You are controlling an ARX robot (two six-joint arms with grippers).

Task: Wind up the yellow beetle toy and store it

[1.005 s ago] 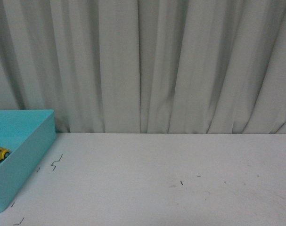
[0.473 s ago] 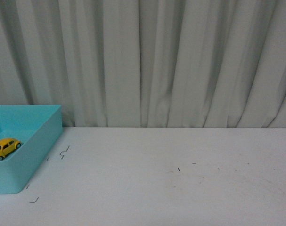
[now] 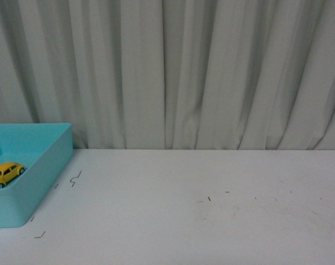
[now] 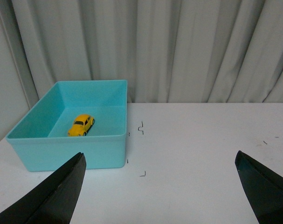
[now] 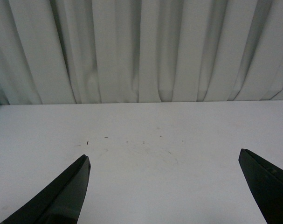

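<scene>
Front view, unchanged from half a second back: yellow beetle toy [image 3: 6,174] lies stored in turquoise bin [image 3: 43,165]; your left claw [image 4: 160,186] and right claw [image 5: 164,186] gape empty.

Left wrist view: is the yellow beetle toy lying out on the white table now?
No, the yellow beetle toy sits on the floor of the turquoise bin, with the left end effector open and apart from it.

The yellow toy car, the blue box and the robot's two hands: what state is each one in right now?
yellow beetle toy: upright on its wheels, inside the bin, nothing holding it.
turquoise bin: open-topped, standing on the white table, holding only the toy.
left hand: open, empty, away from the bin.
right hand: open, empty, over bare table.
</scene>
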